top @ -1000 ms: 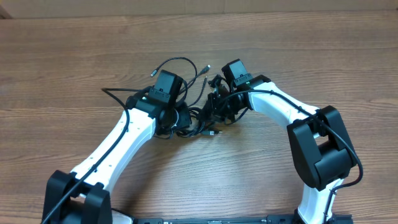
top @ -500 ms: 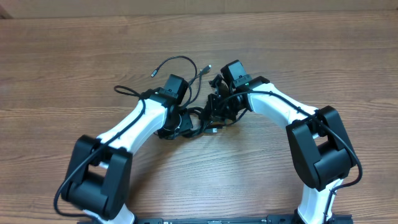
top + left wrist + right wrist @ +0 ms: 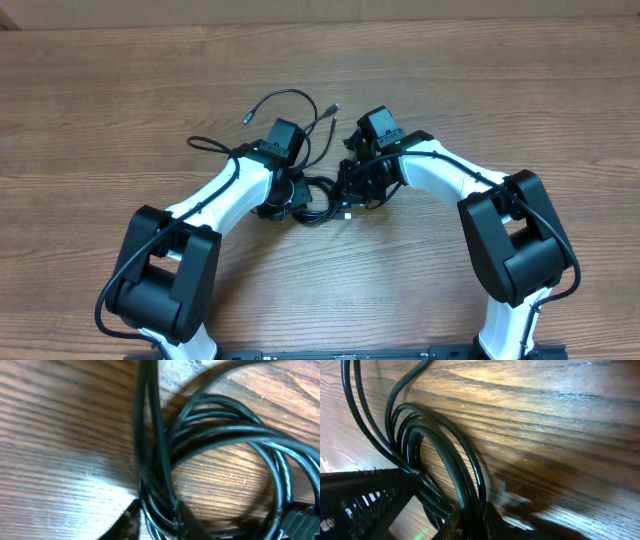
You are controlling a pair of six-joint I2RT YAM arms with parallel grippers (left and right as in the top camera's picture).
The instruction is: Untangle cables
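The cables [image 3: 318,188] are a tangle of thin black cords at mid-table. One loop [image 3: 285,95] and loose plug ends reach toward the far side. My left gripper [image 3: 288,196] is at the tangle's left side and my right gripper [image 3: 352,190] at its right side, close together. In the left wrist view, several cords [image 3: 225,435] coil over the wood, and a bundle runs down between the left gripper's [image 3: 159,522] fingertips, which press on it. In the right wrist view, the right gripper [image 3: 472,520] is shut tight on a few strands of the cables [image 3: 445,445].
The wooden table [image 3: 520,90] stretches all around the tangle. Both white arms curve in from the near edge, with bulky black joints [image 3: 515,235] on either side. The left arm's black head [image 3: 365,500] sits close beside the right fingers.
The left arm has lowered its gripper toward the table. Its jaws have narrowed on the bundle. The right arm barely moved.
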